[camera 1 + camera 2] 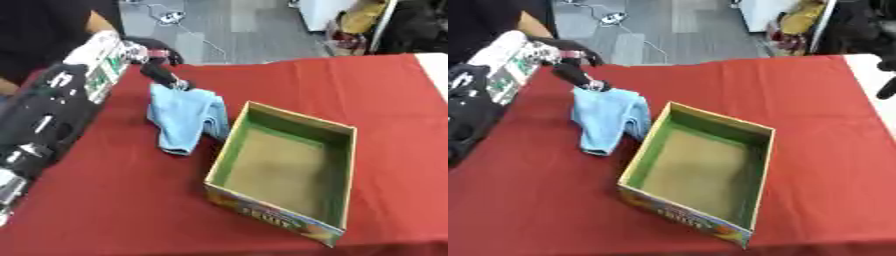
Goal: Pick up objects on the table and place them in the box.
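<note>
A light blue cloth [185,117] lies on the red table below my left hand [160,70], whose fingers are open. The cloth lies just left of the open cardboard box [289,175]. The box has green inner walls, a brown floor and nothing inside. My right hand [888,80] shows only as a dark shape at the right edge of the right eye view, off to the box's far right.
A red cloth covers the table. Grey floor with cables lies beyond the far edge, and a person in dark clothes stands at the far left corner. A white strip [436,70] borders the table at the right.
</note>
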